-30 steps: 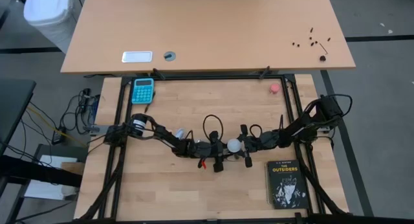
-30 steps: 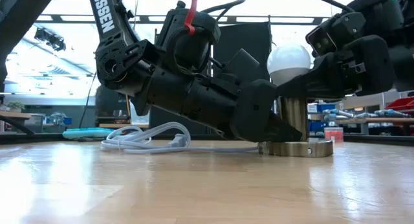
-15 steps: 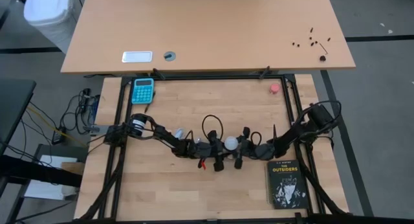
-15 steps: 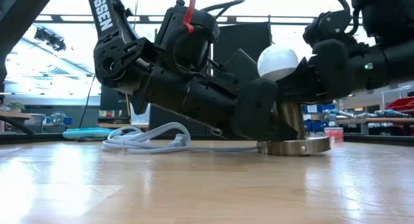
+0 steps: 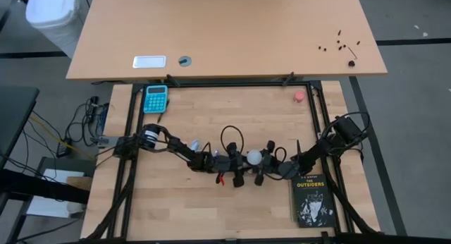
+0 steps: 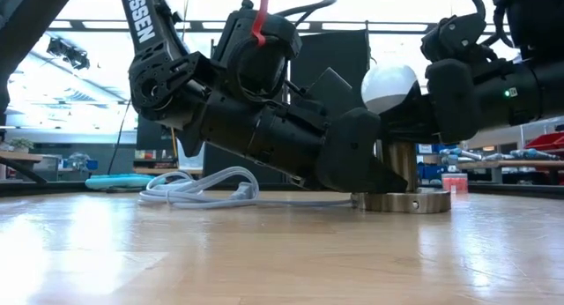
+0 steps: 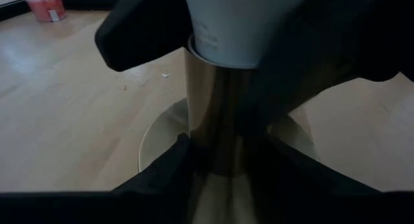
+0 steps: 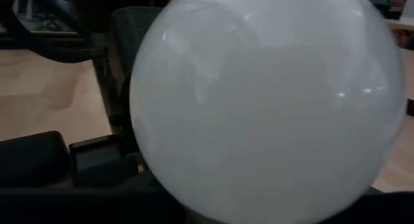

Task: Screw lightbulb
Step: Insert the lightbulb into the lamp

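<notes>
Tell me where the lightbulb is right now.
In the high view the lightbulb sits near the table's middle, between the two grippers. In the low view it stands upright on the metal socket.

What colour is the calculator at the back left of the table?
The calculator is turquoise blue with white keys, clearest in the high view.

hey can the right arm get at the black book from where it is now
Probably yes. The book lies flat just beside the right gripper, nothing on it, but that gripper is part open around the lightbulb and must back off first.
</notes>
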### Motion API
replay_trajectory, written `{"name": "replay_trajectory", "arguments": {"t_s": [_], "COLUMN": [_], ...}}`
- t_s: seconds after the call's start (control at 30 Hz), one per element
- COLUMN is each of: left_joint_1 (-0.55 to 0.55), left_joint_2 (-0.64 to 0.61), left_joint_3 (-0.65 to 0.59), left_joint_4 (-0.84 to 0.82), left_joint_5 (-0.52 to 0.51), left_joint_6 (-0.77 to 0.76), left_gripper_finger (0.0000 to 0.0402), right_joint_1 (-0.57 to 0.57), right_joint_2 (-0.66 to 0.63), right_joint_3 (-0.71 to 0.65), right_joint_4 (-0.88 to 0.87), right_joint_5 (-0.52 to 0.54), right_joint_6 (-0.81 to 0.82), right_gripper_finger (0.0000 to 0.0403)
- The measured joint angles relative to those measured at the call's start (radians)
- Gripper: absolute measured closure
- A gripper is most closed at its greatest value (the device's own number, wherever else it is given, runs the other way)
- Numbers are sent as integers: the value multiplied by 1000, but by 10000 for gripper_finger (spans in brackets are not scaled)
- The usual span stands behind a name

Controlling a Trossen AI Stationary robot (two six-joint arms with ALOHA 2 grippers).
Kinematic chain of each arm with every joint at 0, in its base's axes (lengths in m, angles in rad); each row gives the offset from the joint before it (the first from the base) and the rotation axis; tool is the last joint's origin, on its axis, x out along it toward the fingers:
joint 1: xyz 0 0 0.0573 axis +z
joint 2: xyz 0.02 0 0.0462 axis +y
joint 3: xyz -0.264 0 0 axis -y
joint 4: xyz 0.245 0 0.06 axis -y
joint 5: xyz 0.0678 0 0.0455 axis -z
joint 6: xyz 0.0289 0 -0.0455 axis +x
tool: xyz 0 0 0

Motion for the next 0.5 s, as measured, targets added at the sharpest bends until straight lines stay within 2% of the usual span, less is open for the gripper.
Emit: {"name": "replay_trajectory", "arguments": {"t_s": [0.17, 0.5], "left_joint_1": [-2, -5], "left_joint_2": [0, 0], "left_joint_3": [0, 0], "left_joint_4": [1, 0], "left_joint_5": [1, 1], "left_joint_6": [0, -5], "left_gripper_finger": [220, 220], "right_joint_1": [0, 9], "right_joint_2": [-1, -43], "right_joint_3": [-1, -63], "right_joint_4": [1, 19], "right_joint_5": [-41, -138], "right_joint_6": [-31, -3], "right_gripper_finger": [175, 57]}}
